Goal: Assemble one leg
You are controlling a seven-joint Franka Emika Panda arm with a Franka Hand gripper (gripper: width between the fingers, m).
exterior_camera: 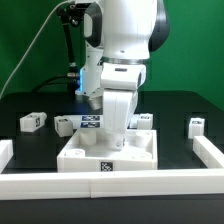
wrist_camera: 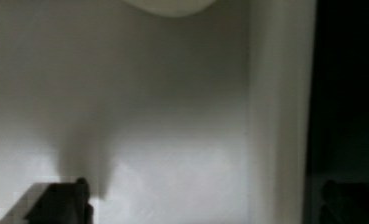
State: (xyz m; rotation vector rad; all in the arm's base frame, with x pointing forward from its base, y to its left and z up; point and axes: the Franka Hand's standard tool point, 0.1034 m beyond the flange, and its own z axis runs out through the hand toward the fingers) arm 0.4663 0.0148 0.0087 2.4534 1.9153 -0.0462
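The large white square panel (exterior_camera: 110,152) lies in the middle of the table. My gripper (exterior_camera: 117,143) points down, low over the middle of its far edge. In the wrist view the panel's white face (wrist_camera: 163,120) fills most of the picture, with one edge and dark table beyond it. My gripper (wrist_camera: 202,205) is open with the panel's edge between the fingers. One dark fingertip (wrist_camera: 56,202) is over the panel and the other is over the dark table. Small white legs lie on the table: two on the exterior view's left (exterior_camera: 33,121) (exterior_camera: 65,126), one behind the panel (exterior_camera: 146,120) and one at the right (exterior_camera: 196,126).
The marker board (exterior_camera: 91,122) lies behind the panel, left of my arm in the exterior view. White border rails run along the front (exterior_camera: 110,186), left (exterior_camera: 5,151) and right (exterior_camera: 209,152) of the work area. A dark stand (exterior_camera: 68,45) rises at the back left.
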